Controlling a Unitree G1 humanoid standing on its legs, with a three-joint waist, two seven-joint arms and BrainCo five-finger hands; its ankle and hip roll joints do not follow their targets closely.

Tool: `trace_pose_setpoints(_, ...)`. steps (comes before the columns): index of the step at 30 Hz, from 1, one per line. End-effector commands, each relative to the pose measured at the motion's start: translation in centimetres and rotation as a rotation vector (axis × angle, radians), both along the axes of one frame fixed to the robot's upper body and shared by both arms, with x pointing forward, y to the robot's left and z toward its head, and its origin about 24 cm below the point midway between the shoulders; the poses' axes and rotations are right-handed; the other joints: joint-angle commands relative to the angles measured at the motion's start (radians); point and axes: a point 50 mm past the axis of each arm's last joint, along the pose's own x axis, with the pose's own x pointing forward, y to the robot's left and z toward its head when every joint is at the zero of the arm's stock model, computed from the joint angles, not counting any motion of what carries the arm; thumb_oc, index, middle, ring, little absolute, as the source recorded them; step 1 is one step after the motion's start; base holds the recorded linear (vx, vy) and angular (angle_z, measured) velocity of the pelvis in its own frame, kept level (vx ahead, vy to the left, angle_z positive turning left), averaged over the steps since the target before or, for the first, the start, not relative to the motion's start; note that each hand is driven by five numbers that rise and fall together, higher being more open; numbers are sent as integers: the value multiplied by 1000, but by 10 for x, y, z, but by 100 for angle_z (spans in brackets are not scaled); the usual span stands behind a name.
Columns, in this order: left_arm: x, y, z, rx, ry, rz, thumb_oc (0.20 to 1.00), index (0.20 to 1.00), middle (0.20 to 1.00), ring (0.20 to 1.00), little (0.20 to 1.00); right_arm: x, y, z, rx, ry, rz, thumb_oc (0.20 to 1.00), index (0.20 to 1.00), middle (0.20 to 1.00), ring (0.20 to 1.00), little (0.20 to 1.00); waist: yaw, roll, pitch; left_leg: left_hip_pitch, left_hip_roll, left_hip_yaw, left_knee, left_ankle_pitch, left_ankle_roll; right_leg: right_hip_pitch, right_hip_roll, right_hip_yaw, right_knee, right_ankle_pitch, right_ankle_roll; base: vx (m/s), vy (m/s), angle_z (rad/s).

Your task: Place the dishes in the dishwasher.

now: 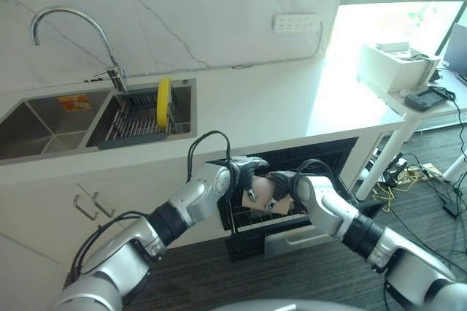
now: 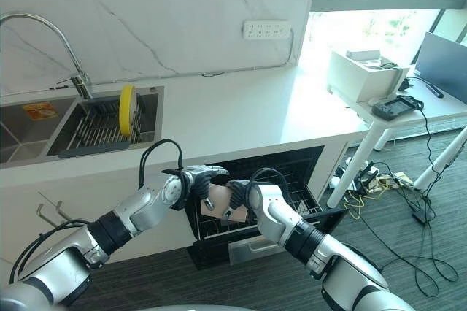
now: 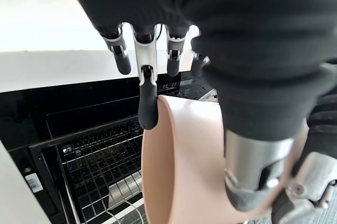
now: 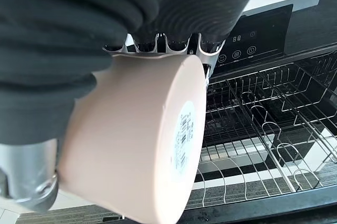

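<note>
A pink bowl (image 1: 255,200) hangs on its side just above the pulled-out dishwasher rack (image 1: 244,222), held by my right hand. My left hand (image 1: 244,172) is letting go of it, one finger (image 3: 147,103) over the rim and the thumb against the outer wall. From the other side my right hand (image 1: 288,183) grips it, fingers (image 4: 158,45) curled over the far edge of the bowl (image 4: 131,150), whose labelled base faces out. The wire rack (image 4: 263,129) below holds nothing that I can see. A yellow plate (image 1: 163,102) stands upright in the sink's drying rack (image 1: 135,125).
The white counter (image 1: 277,99) runs above the dishwasher opening, with a double sink (image 1: 44,125) and faucet (image 1: 73,22) at the left. A white side table (image 1: 408,96) carrying a box and devices stands at the right, with cables on the floor under it.
</note>
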Motion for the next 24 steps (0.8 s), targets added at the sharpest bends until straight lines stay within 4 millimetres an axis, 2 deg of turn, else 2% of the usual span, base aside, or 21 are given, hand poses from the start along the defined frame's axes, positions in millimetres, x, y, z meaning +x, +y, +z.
trace_pose_setpoints(1, 22, -34, 53, -43, -212, -112, 1000, 1000, 1000, 1000, 1000, 17, 29, 43, 33, -146, 81, 200, 200, 200, 200, 200, 19, -1, -11, 48, -39, -119, 3, -117, 31, -40, 36, -50, 61, -37, -4, 0, 0, 0)
trace_pose_setpoints(4, 23, -30, 56, -94, -232, -79, 1000, 1000, 1000, 1000, 1000, 19, 24, 42, 51, -157, 38, 200, 200, 200, 200, 200, 20, -1, -8, 49, -40, -116, 3, -117, 30, -40, 35, -51, 62, -35, -1, -12, 4, 0)
trace_pose_setpoints(6, 25, -19, 64, -181, -277, -27, 1000, 1000, 1000, 1000, 1000, 20, 10, 41, 76, -176, -36, 200, 200, 200, 200, 200, 23, -2, -2, 52, -39, -115, 3, -115, 27, -38, 33, -52, 60, -29, 5, 0, 0, 0)
trace_pose_setpoints(10, 11, 21, 87, -443, -376, 62, 1000, 1000, 1000, 1000, 1000, 13, -50, 29, 115, -199, -212, 200, 200, 200, 200, 200, 38, -2, 9, 55, -35, -114, 2, -118, 30, -34, 30, -60, 57, -23, 9, -7, 20, 1)
trace_pose_setpoints(15, -10, 56, 102, -738, -533, 186, 1000, 1000, 1000, 1000, 1000, 1, -89, 2, 171, -239, -400, 200, 200, 200, 200, 200, 63, -2, 15, 54, -31, -119, 1, -121, 30, -25, 27, -74, 49, -21, 5, -11, 72, 11)
trace_pose_setpoints(18, -15, 65, 107, -808, -608, 224, 1000, 1000, 1000, 1000, 1000, -2, -98, -13, 188, -243, -464, 200, 200, 200, 200, 200, 75, -3, 17, 51, -30, -125, 1, -120, 28, -23, 24, -83, 47, -22, 3, -28, 64, 4)
trace_pose_setpoints(21, -18, 73, 111, -899, -691, 255, 1000, 1000, 1000, 1000, 1000, -6, -107, -37, 265, -252, -600, 200, 200, 200, 200, 200, 98, -4, 16, 44, -31, -136, 1, -116, 25, -22, 16, -99, 45, -17, 1, -10, 59, 10)
trace_pose_setpoints(22, -19, 75, 110, -914, -694, 258, 1000, 1000, 1000, 1000, 1000, -7, -107, -40, 309, -257, -644, 200, 200, 200, 200, 200, 102, -5, 17, 42, -32, -139, 1, -115, 25, -24, 14, -101, 46, -17, 0, 8, 86, 26)
trace_pose_setpoints(24, -18, 79, 96, -923, -585, 310, 1000, 1000, 1000, 1000, 1000, -7, -105, -39, 438, -271, -724, 200, 200, 200, 200, 200, 108, -3, 20, 39, -34, -143, 2, -113, 26, -28, 9, -102, 52, -16, 0, 0, 82, 17)
